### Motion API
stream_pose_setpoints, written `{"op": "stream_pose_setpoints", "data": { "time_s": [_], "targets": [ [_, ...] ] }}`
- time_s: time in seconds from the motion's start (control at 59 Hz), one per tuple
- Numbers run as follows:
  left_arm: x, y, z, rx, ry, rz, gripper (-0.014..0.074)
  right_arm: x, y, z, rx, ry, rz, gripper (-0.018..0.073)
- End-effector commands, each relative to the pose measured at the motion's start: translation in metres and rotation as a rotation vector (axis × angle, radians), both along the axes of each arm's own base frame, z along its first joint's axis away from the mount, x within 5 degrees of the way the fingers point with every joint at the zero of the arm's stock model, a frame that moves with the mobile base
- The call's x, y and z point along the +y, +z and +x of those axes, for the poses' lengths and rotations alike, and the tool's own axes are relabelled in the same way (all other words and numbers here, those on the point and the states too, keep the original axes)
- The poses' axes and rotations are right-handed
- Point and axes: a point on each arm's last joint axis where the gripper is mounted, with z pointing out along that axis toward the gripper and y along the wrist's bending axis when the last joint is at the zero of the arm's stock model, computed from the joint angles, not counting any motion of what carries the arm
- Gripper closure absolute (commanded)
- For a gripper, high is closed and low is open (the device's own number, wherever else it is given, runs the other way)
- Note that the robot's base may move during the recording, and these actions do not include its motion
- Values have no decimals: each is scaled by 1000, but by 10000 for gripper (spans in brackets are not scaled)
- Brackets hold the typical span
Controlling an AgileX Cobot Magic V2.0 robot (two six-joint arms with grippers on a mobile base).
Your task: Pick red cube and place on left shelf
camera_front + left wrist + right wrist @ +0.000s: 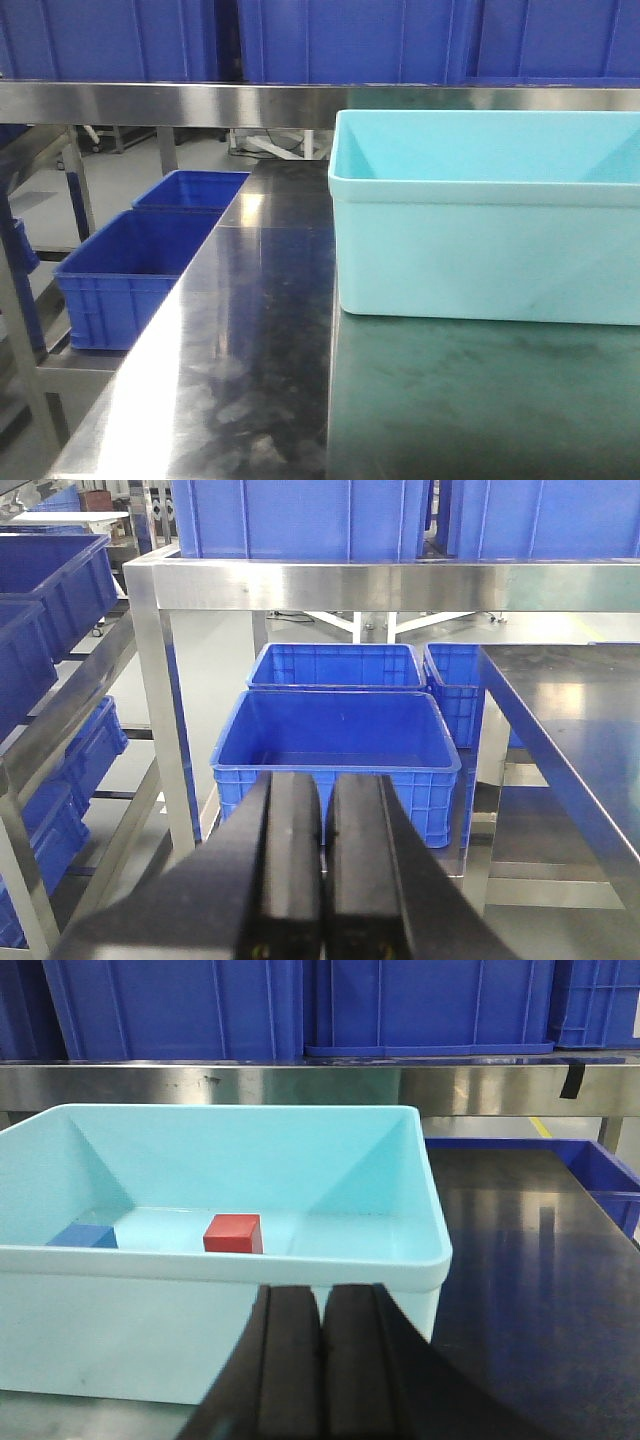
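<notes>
Red cube: the small red cube [233, 1233] lay on the floor of the pale turquoise plastic tub [200, 1262], toward its front wall, with neither gripper touching it.
Right gripper: the black two-fingered right gripper [321, 1305] hung outside the tub, just before its front rim, with its fingers pressed together on nothing.
Left gripper: the black two-fingered left gripper [325, 790] was likewise closed and empty, held off the table's left edge and pointed at the crates.
Table: the polished stainless-steel table [260, 330] carried the tub on its right half.
Blue block: a small flat blue block [83, 1237] sat in the tub's left corner, left of the red cube and apart from it.
Blue crates: two open-topped blue plastic crates [140, 270] stood one behind the other on the left-hand low steel shelf [85, 362], below table level; both looked empty.
Upper shelf: a brushed steel shelf beam [170, 100] ran across behind the tub, above table height.
Bins: large blue plastic bins [340, 40] stood in a row on that beam.
</notes>
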Motion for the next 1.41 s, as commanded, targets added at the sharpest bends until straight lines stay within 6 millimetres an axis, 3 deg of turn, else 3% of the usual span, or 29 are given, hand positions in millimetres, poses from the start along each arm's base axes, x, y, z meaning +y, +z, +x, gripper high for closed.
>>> {"op": "stream_pose_setpoints", "data": {
  "time_s": [0.0, 0.491, 0.61, 0.762, 0.915, 1.118, 1.389],
  "targets": [
    [0, 1, 0, -80, -5, -9, 495, 0, 15, -3, -126, -5, -17, 508],
    [0, 1, 0, -80, -5, -9, 495, 0, 22, -3, -183, -2, -16, 508],
    [0, 1, 0, -80, -5, -9, 495, 0, 38, 1, -168, -2, -16, 508],
    [0, 1, 0, -80, -5, -9, 495, 0, 74, 17, -129, -2, -17, 508],
    [0, 1, 0, -80, -5, -9, 495, 1, 116, 54, -71, -1, -18, 508],
    [0, 1, 0, -80, -5, -15, 495, 3, 162, 131, 69, 3, -13, 508],
    [0, 1, 0, -80, -5, -9, 495, 29, 172, 225, 409, 80, -32, 508]
  ]
}}
